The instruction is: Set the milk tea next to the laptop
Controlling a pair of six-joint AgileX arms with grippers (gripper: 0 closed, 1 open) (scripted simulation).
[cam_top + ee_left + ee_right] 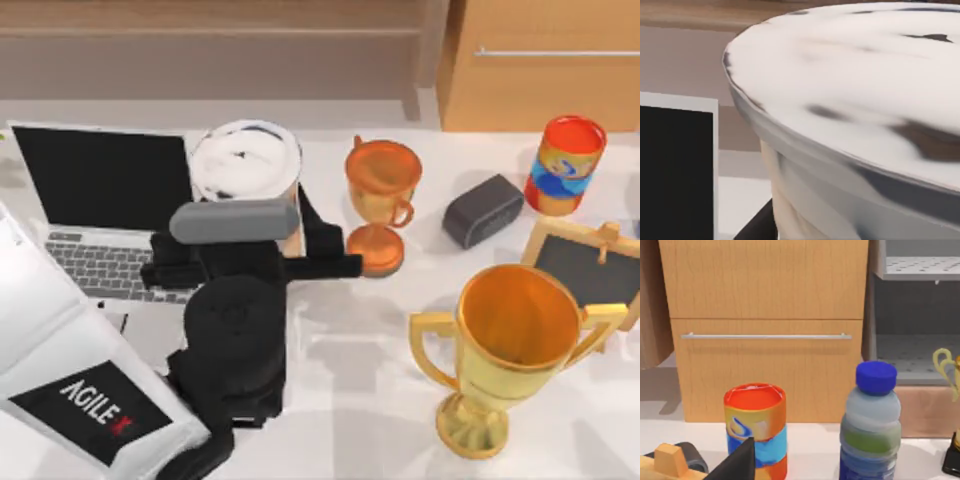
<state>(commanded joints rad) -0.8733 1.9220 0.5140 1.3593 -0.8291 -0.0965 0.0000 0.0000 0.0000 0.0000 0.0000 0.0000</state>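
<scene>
Nearly done: left claw point(290, 225) pinching milk tea point(245, 160) just right of laptop point(100, 190), w/ release left; can't tell if it's on bench point(350, 400).

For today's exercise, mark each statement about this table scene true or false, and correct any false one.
1. The milk tea stands just right of the laptop. True.
2. The left gripper is at the cup. True.
3. The big gold trophy lies on its side. False: it stands upright.
4. The canister is at the table's left. False: it is at the far right.
5. The small trophy stands right of the milk tea. True.
</scene>
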